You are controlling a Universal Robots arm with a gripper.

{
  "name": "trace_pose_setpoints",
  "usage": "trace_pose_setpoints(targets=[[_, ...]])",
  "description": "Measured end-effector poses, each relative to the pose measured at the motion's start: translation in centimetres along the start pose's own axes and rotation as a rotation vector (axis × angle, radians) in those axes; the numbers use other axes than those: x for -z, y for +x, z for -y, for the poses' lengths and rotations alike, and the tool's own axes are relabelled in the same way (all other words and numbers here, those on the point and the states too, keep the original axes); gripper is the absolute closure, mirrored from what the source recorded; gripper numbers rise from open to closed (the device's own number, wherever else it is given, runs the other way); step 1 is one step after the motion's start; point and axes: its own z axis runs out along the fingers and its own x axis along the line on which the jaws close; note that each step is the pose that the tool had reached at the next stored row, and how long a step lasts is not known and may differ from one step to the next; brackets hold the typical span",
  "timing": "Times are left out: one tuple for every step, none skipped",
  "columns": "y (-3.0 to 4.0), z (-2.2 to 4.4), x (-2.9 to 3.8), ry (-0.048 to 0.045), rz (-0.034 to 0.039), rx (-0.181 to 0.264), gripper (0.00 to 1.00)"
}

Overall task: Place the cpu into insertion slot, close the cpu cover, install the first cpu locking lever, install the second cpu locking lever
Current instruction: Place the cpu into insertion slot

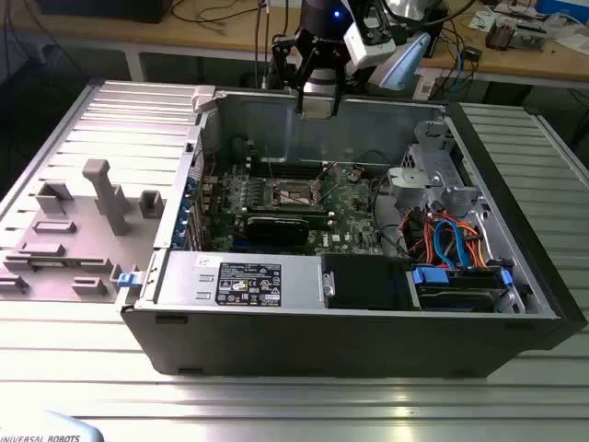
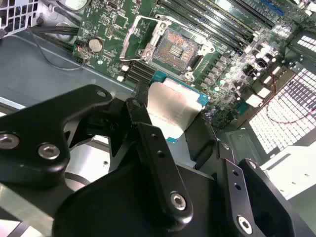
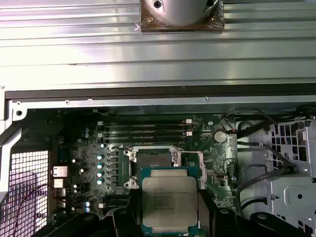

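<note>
The cpu [image 3: 170, 200] is clamped between my two fingers [image 2: 148, 143], which close on its opposite edges. Its dull silver top shows in both wrist views. I hold it in the air, clear of the board.

In the exterior view my gripper [image 1: 316, 103] hangs high over the far wall of the open computer case [image 1: 368, 341].

The insertion slot [image 2: 174, 49] lies uncovered, with its dark contact field exposed. The cpu cover [image 2: 127, 38] stands swung up beside it.

The green motherboard [image 1: 354, 207] surrounds the socket, with the long memory slots [image 3: 145, 129] just beside it. The case rests on a ribbed metal table [image 1: 276, 405].
</note>
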Motion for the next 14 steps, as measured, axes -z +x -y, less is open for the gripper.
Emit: trace_pose_setpoints(targets=[[0.0,0.0,0.0,0.0,0.0,0.0,0.46],[0.0,0.0,0.0,0.0,0.0,0.0,0.46],[0.0,0.0,0.0,-0.0001,0.0,0.0,0.46],[0.0,0.0,0.0,0.0,0.0,0.0,0.46],[0.0,0.0,0.0,-0.0001,0.0,0.0,0.46],[0.0,0.0,0.0,-0.0001,0.0,0.0,0.46],[0.0,0.0,0.0,0.0,0.0,0.0,0.46],[0.0,0.0,0.0,-0.0001,0.0,0.0,0.46],[0.0,0.0,0.0,0.0,0.0,0.0,0.46],[0.0,0.0,0.0,-0.0001,0.0,0.0,0.46],[0.0,0.0,0.0,-0.0001,0.0003,-0.004,0.46],[0.0,0.0,-0.01,-0.0004,0.0017,-0.019,0.46],[0.0,0.0,-0.02,-0.0006,0.0028,-0.032,0.46],[0.0,0.0,-0.03,-0.0008,0.0038,-0.044,0.46]])
